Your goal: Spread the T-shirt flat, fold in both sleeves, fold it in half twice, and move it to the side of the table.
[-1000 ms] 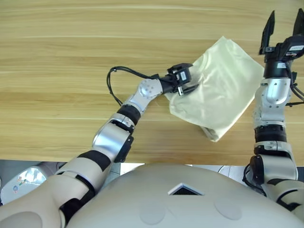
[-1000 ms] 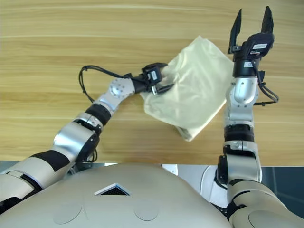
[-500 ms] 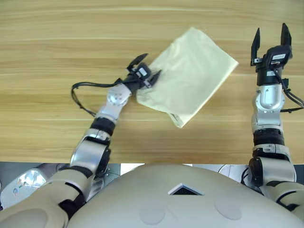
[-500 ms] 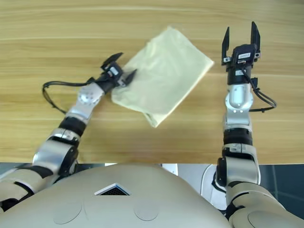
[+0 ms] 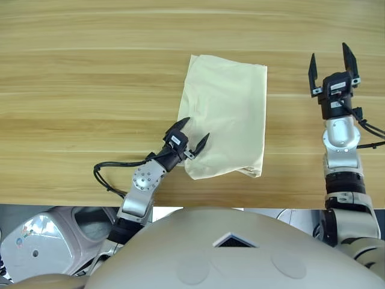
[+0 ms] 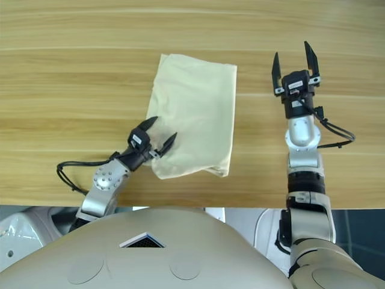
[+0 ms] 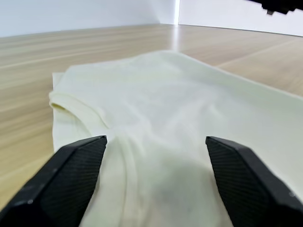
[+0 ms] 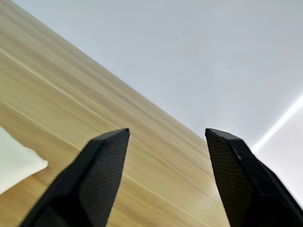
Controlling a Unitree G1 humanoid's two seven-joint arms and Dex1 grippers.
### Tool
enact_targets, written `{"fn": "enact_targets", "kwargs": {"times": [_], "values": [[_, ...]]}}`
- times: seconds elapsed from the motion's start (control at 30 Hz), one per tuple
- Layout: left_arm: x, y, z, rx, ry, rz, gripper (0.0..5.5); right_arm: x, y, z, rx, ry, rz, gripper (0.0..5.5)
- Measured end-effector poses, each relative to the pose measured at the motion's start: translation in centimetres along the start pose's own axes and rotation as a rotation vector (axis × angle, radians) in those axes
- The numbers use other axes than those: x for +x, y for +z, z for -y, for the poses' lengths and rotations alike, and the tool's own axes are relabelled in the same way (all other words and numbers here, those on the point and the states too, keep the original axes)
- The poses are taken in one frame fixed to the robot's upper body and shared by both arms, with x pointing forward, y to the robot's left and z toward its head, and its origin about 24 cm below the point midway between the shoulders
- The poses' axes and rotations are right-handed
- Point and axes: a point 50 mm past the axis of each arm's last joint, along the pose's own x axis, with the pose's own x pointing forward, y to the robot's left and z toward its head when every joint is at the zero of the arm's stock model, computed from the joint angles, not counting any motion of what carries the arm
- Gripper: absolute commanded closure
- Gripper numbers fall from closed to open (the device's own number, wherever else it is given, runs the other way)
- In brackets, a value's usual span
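Open table (image 5: 292,129) strip between T-shirt (image 5: 225,114) and right end effector (image 5: 329,60); black cable (image 5: 95,173) at front edge.

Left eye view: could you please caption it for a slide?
Folded T-shirt on table, open left gripper at its near corner, open right gripper apart.

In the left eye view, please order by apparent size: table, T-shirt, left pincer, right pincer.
1. table, largest
2. T-shirt
3. left pincer and right pincer: about alike, so not ranked

A light wooden table (image 5: 84,78), its grain running left to right, spanned the frame. A folded pale-yellow T-shirt (image 5: 225,114) lay on it near centre, its lower end close to the table's front edge.
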Motion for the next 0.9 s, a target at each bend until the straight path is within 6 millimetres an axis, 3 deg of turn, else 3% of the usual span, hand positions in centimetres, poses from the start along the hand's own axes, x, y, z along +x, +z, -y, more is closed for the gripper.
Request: {"fn": "enact_targets", "kwargs": {"times": [0.1,0.23,0.3,0.33,0.43,0.5,0.57,0.6,0.63,0.77,0.9], "values": [[0.4,1.8,-0.4,0.026,0.061,0.094,1.61,-0.8,-0.4,-0.1,-0.036,0.018,-0.014,2.54],[-0.7,6.9,-1.4,0.098,0.073,0.4,1.61,-1.9,-0.4,0.9,-0.12,0.033,0.021,2.54],[-2.4,9.1,-3.7,0.177,0.11,0.521,1.61,-3.5,-0.2,0.7,-0.222,0.15,0.077,2.54],[-3.4,9.7,-5.9,0.296,0.185,0.523,1.61,-4.7,-0.3,0.2,-0.28,0.252,0.094,2.54],[-6.9,8.1,-13.6,0.793,0.381,0.17,1.61,-10.7,-2.1,-0.8,-0.413,0.574,0.01,2.54],[-9.7,5.0,-15.6,1.038,0.289,-0.16,1.61,-13.1,-1.9,-0.1,-0.447,0.646,0.006,2.54],[-12.7,2.1,-15.5,1.185,0.08,-0.413,1.61,-14.3,-1.4,0.1,-0.485,0.724,0.016,2.54],[-14.5,1.5,-14.9,1.263,-0.098,-0.481,1.61,-15.2,-0.8,0.4,-0.518,0.793,0.032,2.54],[-14.8,1.7,-14.4,1.295,-0.183,-0.478,1.61,-15.4,-0.5,0.3,-0.541,0.828,0.05,2.54],[-11.9,2.1,-10.4,1.317,-0.484,-0.241,1.61,-15.6,2.4,-3.3,-0.481,0.973,0.239,2.54],[-9.8,2.0,-9.9,1.303,-0.615,-0.141,1.61,-15.0,3.0,-4.3,-0.49,1.017,0.3,2.54]]}}
